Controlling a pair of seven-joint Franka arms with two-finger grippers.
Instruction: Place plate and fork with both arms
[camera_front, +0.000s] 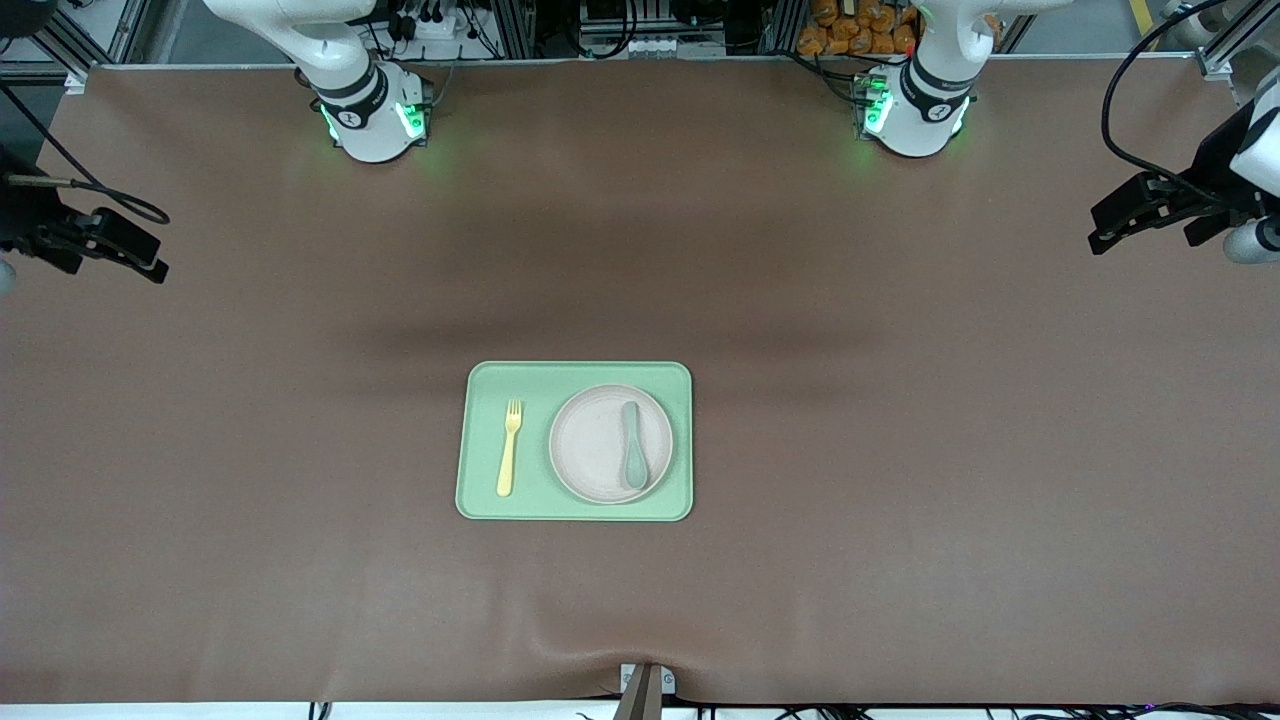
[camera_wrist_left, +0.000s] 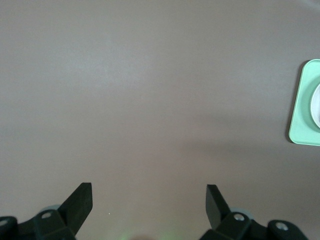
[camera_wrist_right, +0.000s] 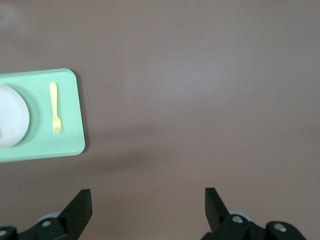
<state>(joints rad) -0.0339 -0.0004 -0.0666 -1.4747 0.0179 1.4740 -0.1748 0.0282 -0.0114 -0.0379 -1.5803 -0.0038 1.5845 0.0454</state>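
Both pincers wide and empty, left pincer (camera_wrist_left: 149, 202), right pincer (camera_wrist_right: 148, 206), well apart from plate (camera_front: 598, 445) and fork (camera_front: 510, 446) on tray (camera_front: 478, 500)

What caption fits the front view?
Green tray on the brown table holds the fork beside the plate, spoon resting on the plate; both arms wait at the table's ends.

Brown counter (camera_front: 900, 450), w/ a light-green tray (camera_front: 480, 440) lying flat near its middle; both arm bases stand at the counter's edge farthest from the front camera.
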